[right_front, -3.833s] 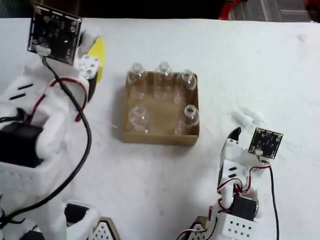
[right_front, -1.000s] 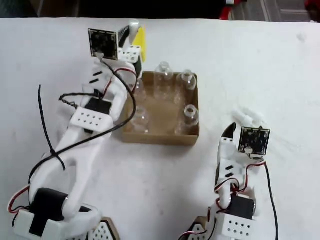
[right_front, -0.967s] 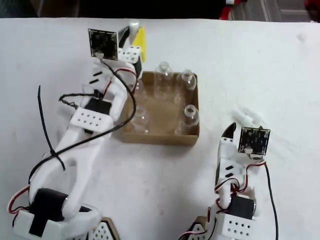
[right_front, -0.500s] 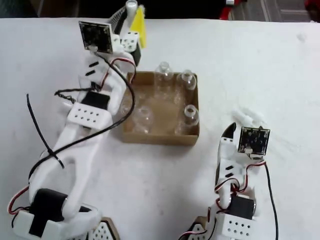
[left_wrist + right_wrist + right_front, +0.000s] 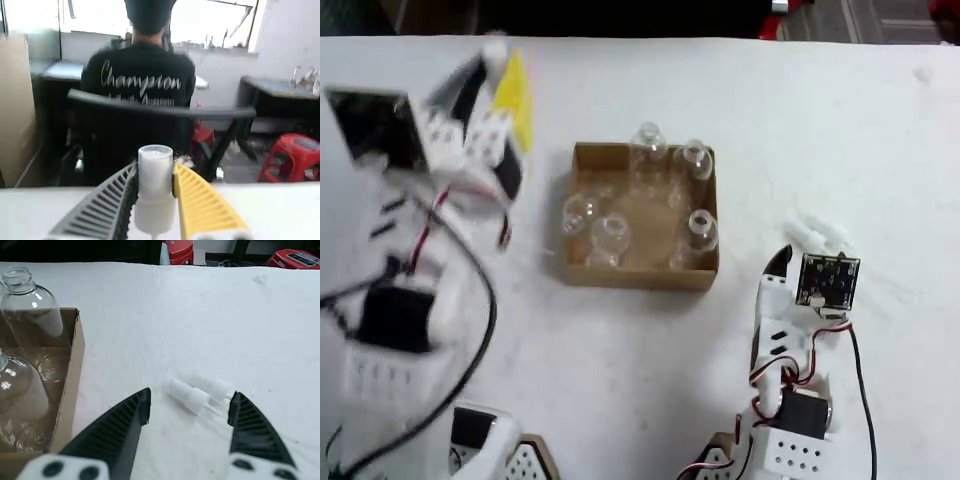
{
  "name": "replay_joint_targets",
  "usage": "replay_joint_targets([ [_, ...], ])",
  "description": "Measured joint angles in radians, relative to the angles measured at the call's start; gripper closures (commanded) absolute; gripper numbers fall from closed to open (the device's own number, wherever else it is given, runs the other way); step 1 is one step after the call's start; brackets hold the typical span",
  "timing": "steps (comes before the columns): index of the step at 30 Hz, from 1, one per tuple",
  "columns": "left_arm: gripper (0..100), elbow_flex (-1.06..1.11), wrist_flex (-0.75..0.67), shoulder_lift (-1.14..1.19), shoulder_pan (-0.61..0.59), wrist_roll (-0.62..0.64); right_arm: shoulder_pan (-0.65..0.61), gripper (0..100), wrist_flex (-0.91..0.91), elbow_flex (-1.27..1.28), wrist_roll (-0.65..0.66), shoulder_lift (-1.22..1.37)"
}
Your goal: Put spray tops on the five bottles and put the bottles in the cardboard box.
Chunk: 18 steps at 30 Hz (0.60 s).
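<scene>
Pinches a top (image 5: 155,192) upright between the left fingers (image 5: 202,205), above the bench (image 5: 650,370) beside the box (image 5: 640,278), likely for capping one of the bare bottles (image 5: 701,228) inside. Holds the right fingers (image 5: 117,432) spread wide, empty, just short of two loose tops (image 5: 195,397), presumably next.

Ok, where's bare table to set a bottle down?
Bare table: the far right corner beyond the cardboard box, and the strip in front of its near wall. Crowded: loose spray tops right of the box, left arm over its other side.
</scene>
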Motion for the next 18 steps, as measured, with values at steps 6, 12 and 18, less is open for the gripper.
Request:
replay_joint_targets([
  [6,95,0.209,0.166,-0.21,0.002,0.026,0.0,76.9,0.0,0.0,0.0,0.0],
  [12,95,0.437,0.072,-0.368,0.002,0.158,0.0,76.9,0.0,0.0,0.0,0.0],
  [18,95,0.781,-0.365,-0.45,0.002,0.164,0.0,76.9,0.0,0.0,0.0,0.0],
])
